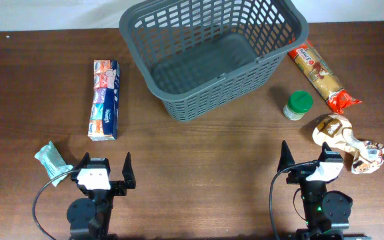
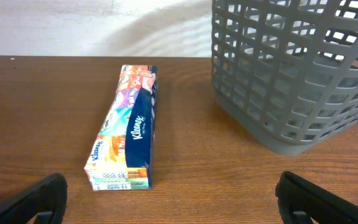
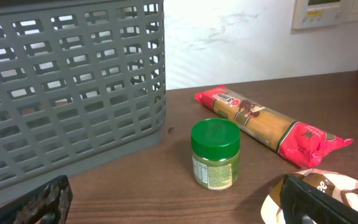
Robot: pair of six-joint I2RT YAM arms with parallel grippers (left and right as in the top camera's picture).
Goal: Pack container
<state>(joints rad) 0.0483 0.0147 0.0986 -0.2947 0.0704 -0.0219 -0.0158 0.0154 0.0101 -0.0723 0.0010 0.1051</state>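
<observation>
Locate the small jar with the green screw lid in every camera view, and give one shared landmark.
Overhead: small green-lidded jar right of centre, off the right side of the dark grey lattice plastic basket, left of the red-ended spaghetti packet.
Left wrist: not in it.
Right wrist: jar at centre, right of the basket wall, in front of the packet.
Shared landmark: the basket, in all three.

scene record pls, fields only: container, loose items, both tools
container: dark grey basket, upright, empty
left tool: open, holding nothing
right tool: open, holding nothing
left of container: tissue box, lying flat
right of container: pasta packet, green-lidded jar, brown-and-white bag
beside left tool: teal packet
packed so far: nothing
</observation>
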